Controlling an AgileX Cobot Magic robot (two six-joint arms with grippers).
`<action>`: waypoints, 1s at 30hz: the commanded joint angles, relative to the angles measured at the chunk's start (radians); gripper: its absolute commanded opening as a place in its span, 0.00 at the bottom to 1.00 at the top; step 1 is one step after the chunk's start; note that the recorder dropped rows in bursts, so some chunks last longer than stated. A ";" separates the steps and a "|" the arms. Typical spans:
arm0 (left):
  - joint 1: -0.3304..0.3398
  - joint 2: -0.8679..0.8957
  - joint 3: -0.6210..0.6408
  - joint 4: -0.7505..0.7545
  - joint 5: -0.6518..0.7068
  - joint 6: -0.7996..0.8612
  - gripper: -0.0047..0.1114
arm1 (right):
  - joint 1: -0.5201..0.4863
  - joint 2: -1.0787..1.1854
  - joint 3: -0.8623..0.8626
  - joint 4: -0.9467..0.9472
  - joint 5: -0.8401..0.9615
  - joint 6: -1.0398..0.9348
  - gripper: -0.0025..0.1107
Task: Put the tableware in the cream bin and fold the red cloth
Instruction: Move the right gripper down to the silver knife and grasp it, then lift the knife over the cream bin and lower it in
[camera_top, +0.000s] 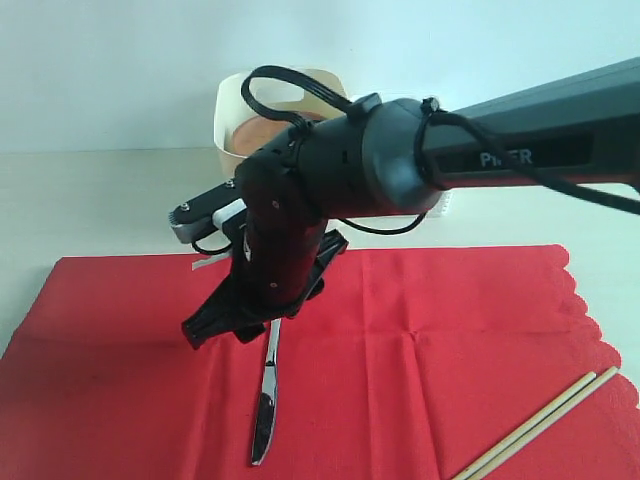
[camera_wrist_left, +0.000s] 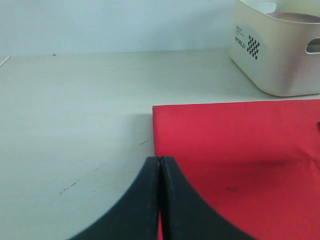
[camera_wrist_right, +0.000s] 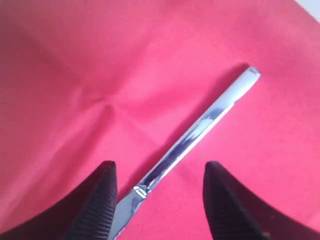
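Just below the spread right hand, a silver knife.

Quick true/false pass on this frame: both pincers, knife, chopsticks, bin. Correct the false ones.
1. The right pincer is open, with the silver knife below the gap. True.
2. The knife lies in the cream bin. False: it lies on the red cloth.
3. The left pincer is shut on nothing. True.
4. The chopsticks are in the bin. False: they lie on the cloth, near its scalloped edge.
5. A brown plate sits inside the bin. True.
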 joint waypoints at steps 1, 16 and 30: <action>0.000 -0.006 0.002 -0.010 -0.008 0.000 0.04 | -0.033 0.041 -0.027 -0.006 0.037 0.051 0.50; 0.000 -0.006 0.002 -0.010 -0.008 0.000 0.04 | -0.040 0.110 -0.027 0.119 -0.007 0.031 0.30; 0.000 -0.006 0.002 -0.010 -0.008 0.000 0.04 | -0.040 0.110 -0.027 0.056 -0.007 0.008 0.09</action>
